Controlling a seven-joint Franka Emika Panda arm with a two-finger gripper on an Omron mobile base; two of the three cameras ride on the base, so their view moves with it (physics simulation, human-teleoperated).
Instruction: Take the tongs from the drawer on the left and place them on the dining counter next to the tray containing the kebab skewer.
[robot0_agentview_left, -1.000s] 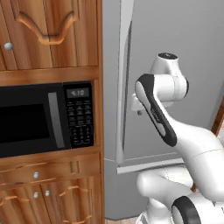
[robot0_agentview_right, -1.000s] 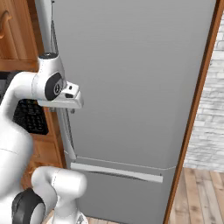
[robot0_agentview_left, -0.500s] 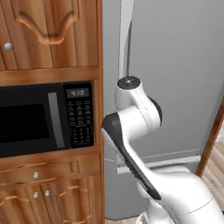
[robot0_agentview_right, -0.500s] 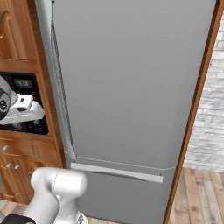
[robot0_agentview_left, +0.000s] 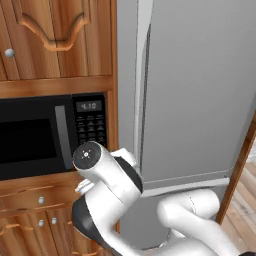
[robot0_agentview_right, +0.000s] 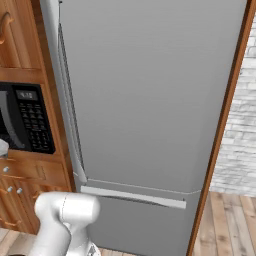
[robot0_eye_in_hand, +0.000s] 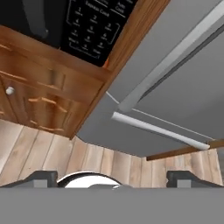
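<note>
Wooden drawer (robot0_eye_in_hand: 30, 72) ahead-left of open, empty end effector (robot0_eye_in_hand: 111, 177).

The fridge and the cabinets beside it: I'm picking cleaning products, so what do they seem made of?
The fridge looks like brushed grey metal with a matte sheen, possibly stainless steel; its surface is smooth and uniform. The cabinets look like warm-brown varnished wood, showing visible grain and carved arched trim.
</note>
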